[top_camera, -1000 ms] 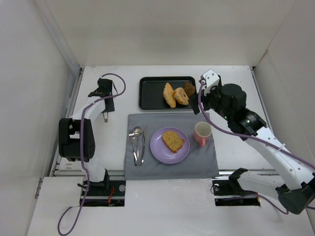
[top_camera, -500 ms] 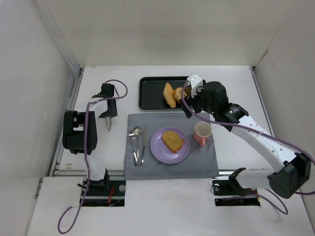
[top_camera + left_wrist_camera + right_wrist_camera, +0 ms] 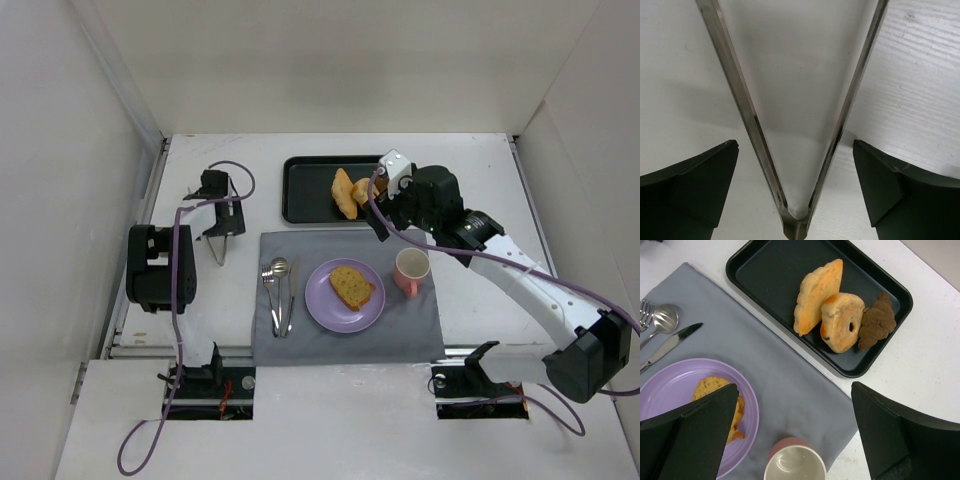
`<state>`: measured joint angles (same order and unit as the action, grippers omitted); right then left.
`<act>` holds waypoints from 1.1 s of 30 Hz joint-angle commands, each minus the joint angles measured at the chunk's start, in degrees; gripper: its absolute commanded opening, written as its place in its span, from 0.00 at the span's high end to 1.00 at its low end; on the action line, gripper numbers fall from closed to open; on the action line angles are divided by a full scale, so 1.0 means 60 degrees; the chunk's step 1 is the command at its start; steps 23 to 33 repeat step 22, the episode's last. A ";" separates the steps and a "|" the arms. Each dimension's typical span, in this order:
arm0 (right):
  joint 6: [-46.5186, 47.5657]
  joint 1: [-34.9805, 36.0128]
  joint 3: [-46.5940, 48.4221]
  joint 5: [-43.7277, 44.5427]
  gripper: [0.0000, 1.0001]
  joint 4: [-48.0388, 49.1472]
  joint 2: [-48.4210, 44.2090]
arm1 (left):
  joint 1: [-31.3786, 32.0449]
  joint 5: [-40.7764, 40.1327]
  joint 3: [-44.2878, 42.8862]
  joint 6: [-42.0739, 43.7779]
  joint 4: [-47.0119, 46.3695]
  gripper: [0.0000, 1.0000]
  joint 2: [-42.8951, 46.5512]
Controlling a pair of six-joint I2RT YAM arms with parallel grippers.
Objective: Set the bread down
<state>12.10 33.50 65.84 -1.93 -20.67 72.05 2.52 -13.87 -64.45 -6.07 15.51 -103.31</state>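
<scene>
The bread point(image 3: 351, 286) lies flat on the purple plate point(image 3: 322, 303), a golden-brown toasted slice. In the right wrist view the bread point(image 3: 710, 387) is half hidden behind my own finger, on the plate point(image 3: 670, 385). My right gripper point(image 3: 795, 390) hangs open and empty over the grey mat between plate and tray; from above, the right gripper point(image 3: 386, 224) is at the tray's near right corner. Far left, my left gripper point(image 3: 222, 222) stands open over the white table. Metal tongs point(image 3: 747, 120) lie spread between the left gripper's point(image 3: 795, 150) fingers, which do not touch them.
A black tray point(image 3: 305, 190) at the back holds three pastries point(image 3: 817, 292). A pink cup point(image 3: 411, 270) stands on the grey mat point(image 3: 420, 335) right of the plate. Fork, spoon and knife point(image 3: 279, 295) lie left of the plate. White walls close in both sides.
My left gripper has opened and let the tongs spring apart on the table. The right arm swung left toward the tray's corner, then held still. The bread has not moved.
</scene>
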 commanded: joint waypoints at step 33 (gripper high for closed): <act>-0.1269 0.0086 0.0422 0.3457 0.00 0.1232 0.0150 | 0.1645 0.1942 0.1600 -0.0058 -0.1237 0.00 0.6407</act>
